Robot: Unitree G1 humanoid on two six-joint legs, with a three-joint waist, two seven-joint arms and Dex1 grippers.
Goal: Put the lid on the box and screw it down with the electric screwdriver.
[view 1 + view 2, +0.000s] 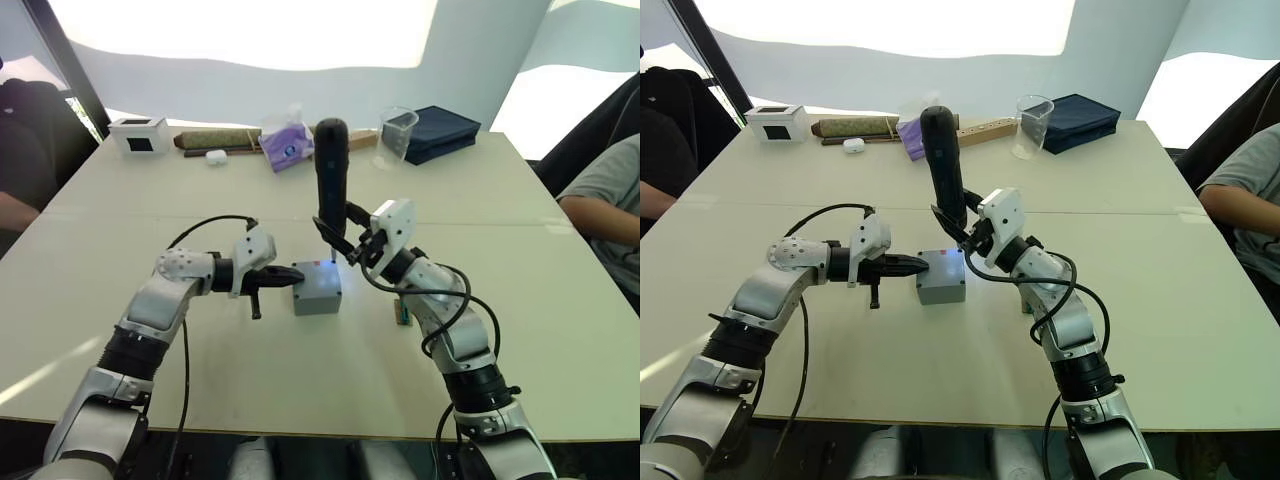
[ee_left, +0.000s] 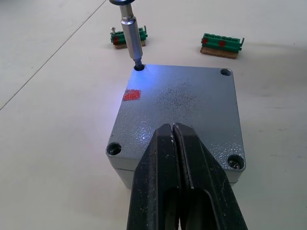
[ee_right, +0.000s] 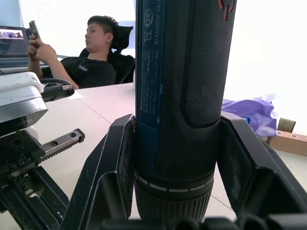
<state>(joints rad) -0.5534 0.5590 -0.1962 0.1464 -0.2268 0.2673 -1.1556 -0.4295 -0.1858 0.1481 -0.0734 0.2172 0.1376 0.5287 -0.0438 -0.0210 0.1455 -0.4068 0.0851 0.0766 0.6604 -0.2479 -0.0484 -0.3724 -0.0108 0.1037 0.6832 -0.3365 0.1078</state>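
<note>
On the pale worktop [image 1: 520, 290], near its middle, the grey box [image 1: 318, 290] sits with the lid [image 2: 180, 112] already lying flat on top, its outline matching the box beneath. Rising nearly upright above the box's far corner on the robot's right side, the electric screwdriver [image 1: 331, 180] is clamped between the two fingers of the right end effector [image 1: 352, 243], which grips the black barrel low down, just above and behind the box on the robot's right side. The left end effector [image 1: 912, 265] reaches in level from the robot's left, its fingers pressed together with nothing between them, the tips at the box's left side at the level of the lid. Seen from the left wrist, the thin metal bit [image 2: 132, 36] stands in one corner screw hole of the lid under a bluish glow, a small red mark [image 2: 132, 95] lies on the lid near that corner, screws sit in two other corners, and two green terminal blocks [image 2: 220, 45] rest on the worktop beyond the box. Seen from the right wrist, the barrel fills the space between the black fingers [image 3: 242, 163], and a seated person [image 3: 91, 62] holding a phone appears behind. At the worktop's far edge stand a dark blue case [image 1: 440, 130], a clear cup [image 1: 397, 135] and a white box [image 1: 140, 135].
</note>
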